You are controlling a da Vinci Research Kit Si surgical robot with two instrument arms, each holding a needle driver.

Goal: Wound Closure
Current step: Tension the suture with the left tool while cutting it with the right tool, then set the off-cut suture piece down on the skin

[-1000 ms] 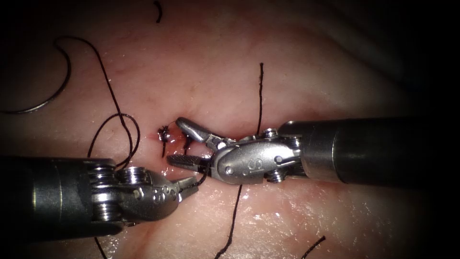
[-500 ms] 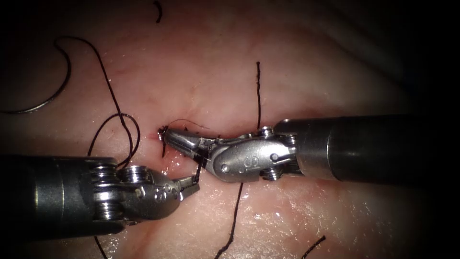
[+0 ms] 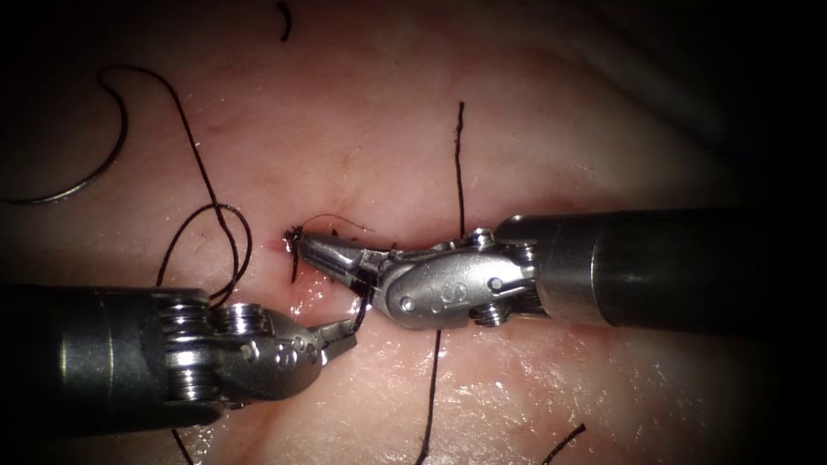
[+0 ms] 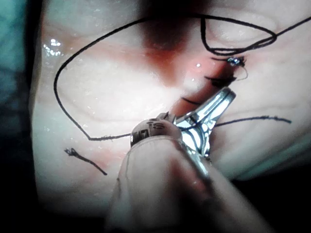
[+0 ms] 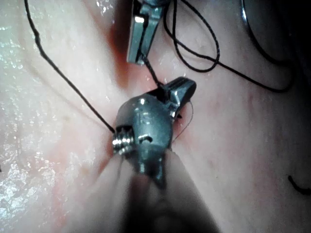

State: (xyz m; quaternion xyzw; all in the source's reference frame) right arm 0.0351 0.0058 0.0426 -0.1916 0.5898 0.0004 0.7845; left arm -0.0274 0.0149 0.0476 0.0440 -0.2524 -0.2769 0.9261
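In the endoscope view my right tool (image 3: 317,248) comes in from the right, and its jaws are shut on the thread right beside the dark knot (image 3: 293,234) at the cut (image 3: 332,269). My left tool (image 3: 345,331) lies lower left, shut on a short piece of thread (image 3: 362,312) that runs up to the right tool's jaws. The curved needle (image 3: 95,176) lies loose on the tissue far to the left, held by neither tool and not in the tissue. The left wrist view shows the left jaws (image 4: 218,104) below the knot (image 4: 235,60). The right wrist view shows the right jaws (image 5: 180,92).
A long thread (image 3: 458,164) runs top to bottom behind the right tool. From the needle, thread makes a loop (image 3: 228,245) left of the cut. Cut ends of thread lie at the top (image 3: 284,19) and lower right (image 3: 564,443). Red fluid wets the cut.
One second ago the right tool's jaws stood open around the thread by the knot; they have shut on it. The long vertical thread has drifted slightly left. The left tool barely moved.
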